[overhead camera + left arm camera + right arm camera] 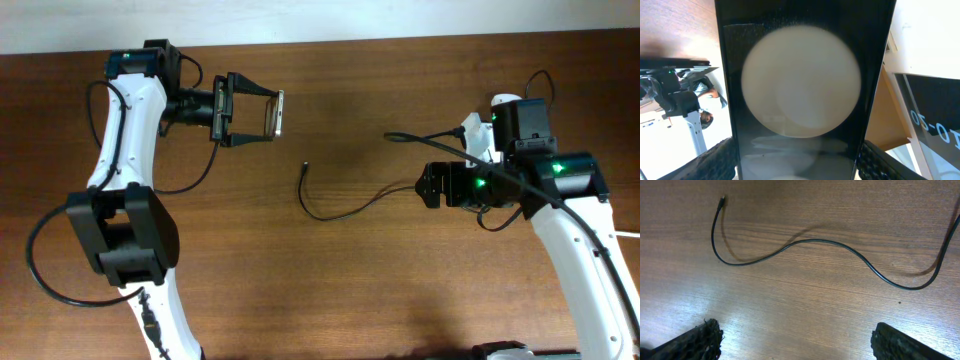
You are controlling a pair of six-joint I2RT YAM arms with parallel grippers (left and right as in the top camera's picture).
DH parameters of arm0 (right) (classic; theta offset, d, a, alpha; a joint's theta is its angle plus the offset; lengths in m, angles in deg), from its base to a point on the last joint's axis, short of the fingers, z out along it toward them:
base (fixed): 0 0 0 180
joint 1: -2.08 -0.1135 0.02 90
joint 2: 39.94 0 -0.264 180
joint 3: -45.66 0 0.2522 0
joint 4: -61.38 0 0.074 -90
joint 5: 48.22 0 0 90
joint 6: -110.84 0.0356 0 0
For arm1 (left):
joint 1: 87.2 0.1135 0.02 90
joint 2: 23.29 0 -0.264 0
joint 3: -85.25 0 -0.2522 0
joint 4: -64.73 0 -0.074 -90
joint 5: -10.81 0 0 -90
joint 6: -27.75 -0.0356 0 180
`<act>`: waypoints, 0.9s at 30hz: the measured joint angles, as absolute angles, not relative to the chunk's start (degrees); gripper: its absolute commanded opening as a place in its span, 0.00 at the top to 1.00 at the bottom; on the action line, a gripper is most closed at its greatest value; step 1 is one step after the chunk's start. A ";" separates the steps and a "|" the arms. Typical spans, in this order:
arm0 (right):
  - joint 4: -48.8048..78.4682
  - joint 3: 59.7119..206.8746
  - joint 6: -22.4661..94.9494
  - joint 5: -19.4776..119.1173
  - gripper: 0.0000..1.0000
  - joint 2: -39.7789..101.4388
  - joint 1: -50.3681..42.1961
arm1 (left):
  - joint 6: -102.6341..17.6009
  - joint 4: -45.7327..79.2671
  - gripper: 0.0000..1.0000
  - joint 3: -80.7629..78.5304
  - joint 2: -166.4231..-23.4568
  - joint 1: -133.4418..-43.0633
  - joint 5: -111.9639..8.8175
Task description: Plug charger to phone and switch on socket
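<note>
Looking down from overhead, you see the left gripper [270, 115] clamped on the phone [278, 113], with the charger [350, 212] lying on the table [380, 290] between the arms. In your left wrist view, the phone [800, 90] fills the gap between the fingers [715, 160]. In your right wrist view, the right gripper [800, 340] stands spread wide above the charger [805, 241].

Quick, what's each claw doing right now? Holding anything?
Left gripper: closed on the phone.
Right gripper: open, holding nothing, above the charger cable.
</note>
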State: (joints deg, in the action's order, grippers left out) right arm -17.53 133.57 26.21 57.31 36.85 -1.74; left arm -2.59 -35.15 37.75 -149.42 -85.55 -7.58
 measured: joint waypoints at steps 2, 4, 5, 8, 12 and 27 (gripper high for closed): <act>-17.53 133.57 26.21 57.33 0.01 36.85 -1.74 | -2.59 -35.15 0.69 37.75 -149.42 -85.55 -7.58; -17.53 133.54 26.21 57.31 0.01 36.85 -1.74 | -2.59 -35.15 0.70 37.75 -149.42 -85.55 -7.58; -17.53 133.57 26.23 57.31 0.01 36.85 -1.74 | -2.59 -35.15 0.69 37.75 -149.42 -85.55 -7.58; -17.53 133.54 26.21 57.31 0.01 36.85 -1.74 | -2.59 -35.15 0.69 37.75 -149.42 -85.55 -7.58; -17.53 133.57 26.21 57.31 0.01 36.85 -1.74 | -2.59 -35.15 0.70 37.75 -149.42 -85.55 -7.58; -17.53 133.54 26.21 57.31 0.01 36.85 -1.74 | -2.59 -35.15 0.69 37.75 -149.42 -85.55 -8.73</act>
